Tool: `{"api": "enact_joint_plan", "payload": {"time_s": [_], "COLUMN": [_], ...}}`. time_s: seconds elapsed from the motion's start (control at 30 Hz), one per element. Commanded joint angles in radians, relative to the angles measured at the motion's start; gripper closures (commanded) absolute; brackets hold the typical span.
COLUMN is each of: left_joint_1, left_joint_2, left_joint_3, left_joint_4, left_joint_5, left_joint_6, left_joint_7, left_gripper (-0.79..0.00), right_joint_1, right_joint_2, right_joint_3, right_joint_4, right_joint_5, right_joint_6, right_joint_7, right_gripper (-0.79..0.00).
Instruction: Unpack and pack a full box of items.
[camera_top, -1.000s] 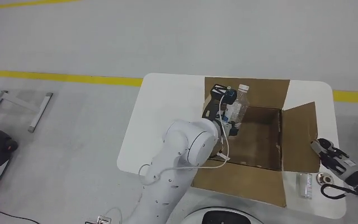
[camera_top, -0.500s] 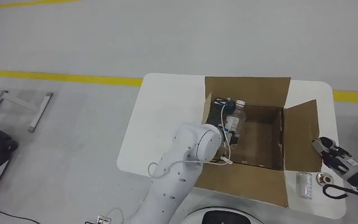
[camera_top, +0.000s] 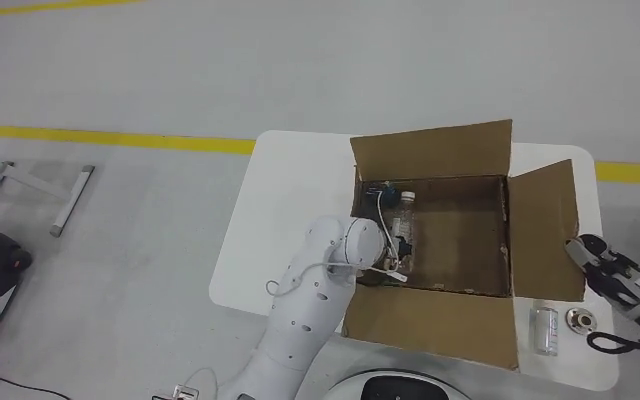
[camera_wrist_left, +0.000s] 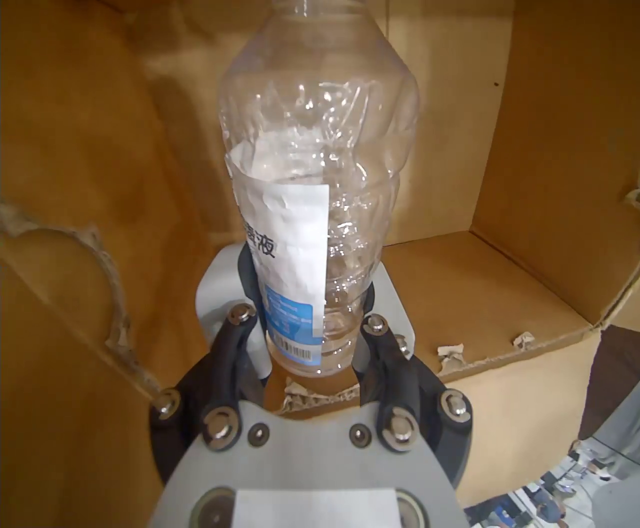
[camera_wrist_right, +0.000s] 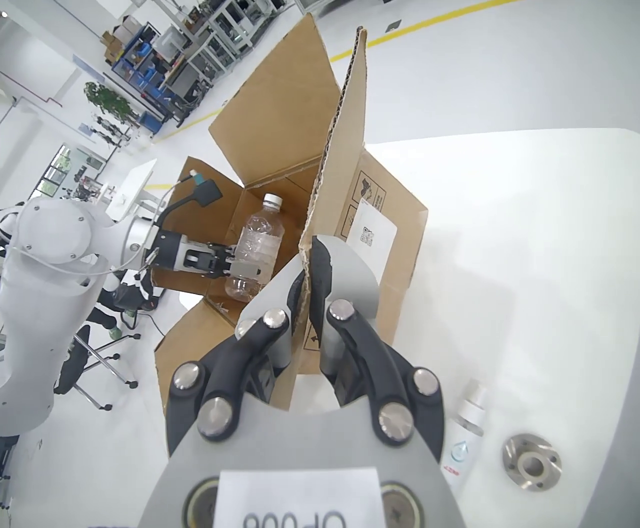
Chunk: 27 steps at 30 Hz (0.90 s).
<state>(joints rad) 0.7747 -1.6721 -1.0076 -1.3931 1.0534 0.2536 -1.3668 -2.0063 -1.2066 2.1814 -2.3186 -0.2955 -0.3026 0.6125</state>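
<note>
Left gripper (camera_wrist_left: 311, 292) is clamping the clear bottle (camera_wrist_left: 320, 150) low down, cap up, inside the cardboard box (camera_top: 430, 160), right gripper (camera_wrist_right: 307, 265) is pinching its side flap (camera_wrist_right: 345, 150), box is sitting on the white table (camera_wrist_right: 525, 225), yellow floor line (camera_top: 120, 138) beyond.

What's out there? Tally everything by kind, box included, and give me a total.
bottles: 2 (clear bottle, spray bottle)
flange: 1
box: 1
total: 4
</note>
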Motion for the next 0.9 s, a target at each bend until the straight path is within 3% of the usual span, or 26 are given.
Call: {"api": "enact_joint_plan", "payload": {"time_s": [0.0,0.13,0.2,0.33,0.37,0.43,0.87], "left_joint_1": [0.002,-0.001,-0.003,-0.007,-0.009,-0.012,-0.029], "left_joint_2": [0.001,0.004,0.005,0.007,0.008,0.008,0.014], "left_joint_3": [-0.01,-0.021,-0.025,-0.026,-0.027,-0.03,-0.03], "left_joint_4": [0.015,0.041,0.051,0.064,0.072,0.081,0.098], "left_joint_5": [-0.02,-0.024,-0.024,-0.028,-0.028,-0.032,-0.04], "left_joint_6": [0.005,0.008,0.011,0.014,0.015,0.017,0.022], "left_joint_7": [0.011,0.03,0.034,0.037,0.039,0.042,0.058], "left_gripper": [0.0,0.0,-0.052,-0.308,-0.342,-0.77,-0.785], "right_joint_1": [-0.003,-0.011,-0.013,-0.014,-0.014,-0.014,-0.021], "right_joint_2": [0.001,0.001,0.002,0.003,0.003,0.004,0.007], "right_joint_3": [0.002,0.004,0.006,0.009,0.011,0.014,0.035], "right_joint_4": [-0.01,-0.031,-0.031,-0.031,-0.031,-0.031,-0.031], "right_joint_5": [0.005,0.016,0.023,0.032,0.036,0.04,0.074], "right_joint_6": [-0.008,-0.02,-0.031,-0.041,-0.046,-0.05,-0.081], "right_joint_7": [0.006,0.012,0.014,0.014,0.014,0.013,0.014], "right_gripper": [0.0,0.0,0.0,0.0,0.0,0.0,0.0]}}
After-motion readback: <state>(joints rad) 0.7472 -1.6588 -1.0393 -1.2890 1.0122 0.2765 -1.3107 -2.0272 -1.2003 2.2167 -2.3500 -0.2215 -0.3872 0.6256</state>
